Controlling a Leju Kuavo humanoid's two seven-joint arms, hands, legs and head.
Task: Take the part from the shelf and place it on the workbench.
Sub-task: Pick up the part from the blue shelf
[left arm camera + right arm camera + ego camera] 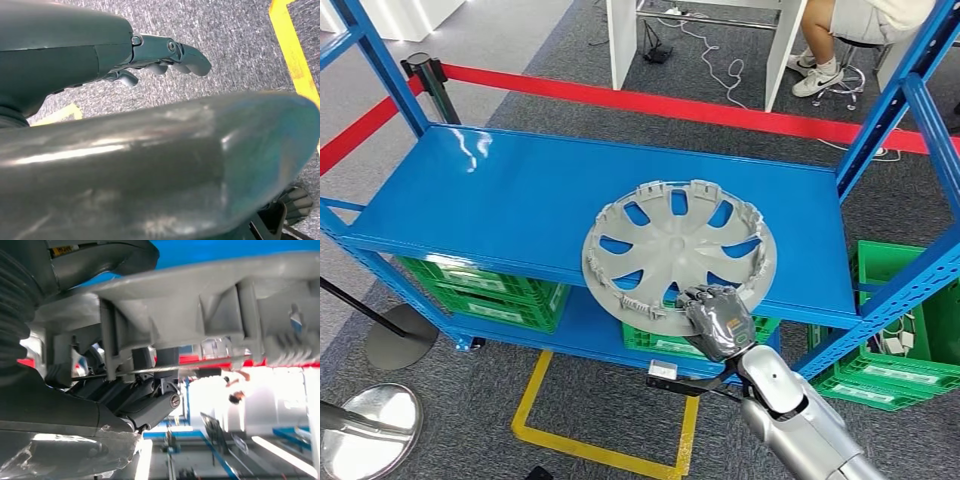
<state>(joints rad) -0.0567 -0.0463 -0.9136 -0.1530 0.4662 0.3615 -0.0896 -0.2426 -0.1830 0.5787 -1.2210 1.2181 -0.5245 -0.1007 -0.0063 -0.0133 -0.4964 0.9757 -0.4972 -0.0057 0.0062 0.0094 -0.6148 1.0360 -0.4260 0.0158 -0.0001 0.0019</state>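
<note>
Head view: a grey wheel cover (679,252) lies on the upper board of a blue shelf (509,200), its near rim overhanging the front edge; the right hand (716,318) grips that near rim, with the silver forearm rising from below. Green crates (490,292) sit on the lower board, and a red barrier tape (637,100) runs behind the shelf (a seated person's legs (818,45) show beyond it). Left wrist view: the left hand (166,52) hangs over grey carpet (234,45) crossed by yellow floor tape (292,47), fingers loosely extended and holding nothing. Right wrist view: the right hand's dark fingers (151,400) are clamped on the ribbed edge of the wheel cover (211,305), with the blue shelf (234,250) lying against it.
</note>
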